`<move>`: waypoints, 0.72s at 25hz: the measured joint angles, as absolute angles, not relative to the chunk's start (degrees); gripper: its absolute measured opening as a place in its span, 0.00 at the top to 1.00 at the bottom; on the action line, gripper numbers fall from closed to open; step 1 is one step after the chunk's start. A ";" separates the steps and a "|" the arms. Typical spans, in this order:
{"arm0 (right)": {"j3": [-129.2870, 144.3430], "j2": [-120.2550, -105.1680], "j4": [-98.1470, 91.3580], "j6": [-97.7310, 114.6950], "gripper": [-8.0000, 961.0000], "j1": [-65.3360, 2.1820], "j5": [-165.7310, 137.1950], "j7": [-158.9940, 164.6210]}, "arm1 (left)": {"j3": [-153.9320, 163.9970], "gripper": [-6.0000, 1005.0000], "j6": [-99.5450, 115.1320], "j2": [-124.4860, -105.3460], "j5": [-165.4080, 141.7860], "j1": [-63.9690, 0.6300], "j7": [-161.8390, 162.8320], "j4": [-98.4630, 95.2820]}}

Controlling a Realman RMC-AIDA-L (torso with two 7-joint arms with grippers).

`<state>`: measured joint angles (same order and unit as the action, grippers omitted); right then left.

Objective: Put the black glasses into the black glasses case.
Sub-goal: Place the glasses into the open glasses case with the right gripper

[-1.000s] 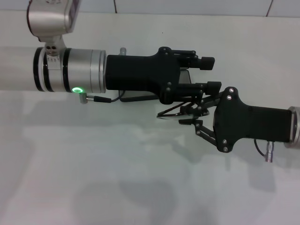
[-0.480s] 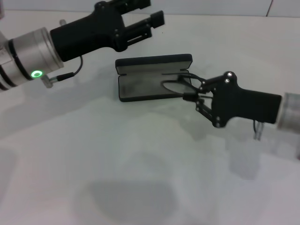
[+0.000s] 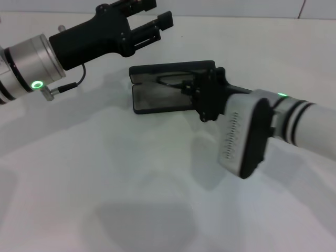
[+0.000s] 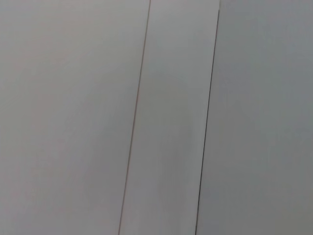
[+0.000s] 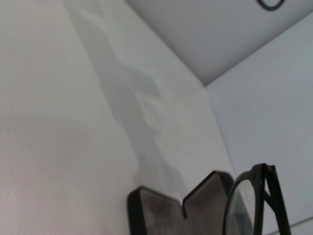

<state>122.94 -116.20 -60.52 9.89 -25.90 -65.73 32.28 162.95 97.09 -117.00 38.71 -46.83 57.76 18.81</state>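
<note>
The black glasses case (image 3: 157,97) lies open on the white table (image 3: 105,178) at the middle back, grey lining up. My right gripper (image 3: 190,89) reaches in from the right and sits over the case's right end, shut on the black glasses (image 3: 170,80); only part of the frame shows over the case. In the right wrist view the glasses (image 5: 254,200) hang close to the camera, just above the open case (image 5: 166,210). My left gripper (image 3: 155,13) is open and empty, raised at the back left, away from the case.
A white wall with seams runs along the back edge of the table (image 3: 236,8). The left wrist view shows only white panels (image 4: 166,117). My right forearm (image 3: 294,121) crosses the table's right side.
My right arm has turned at the wrist and carried the glasses left, from the case's right edge to over its inside. My left gripper has swung up and back off the case, then barely moved.
</note>
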 joint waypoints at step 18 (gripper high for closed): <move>128.95 -116.18 -53.57 2.43 0.86 -34.29 -64.89 40.16 | 163.04 0.36 97.02 -117.11 38.45 -47.12 57.74 18.81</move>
<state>128.95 -116.18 -53.57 2.43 -34.29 -64.89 40.16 163.04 97.02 -117.11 38.45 -47.12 57.74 18.81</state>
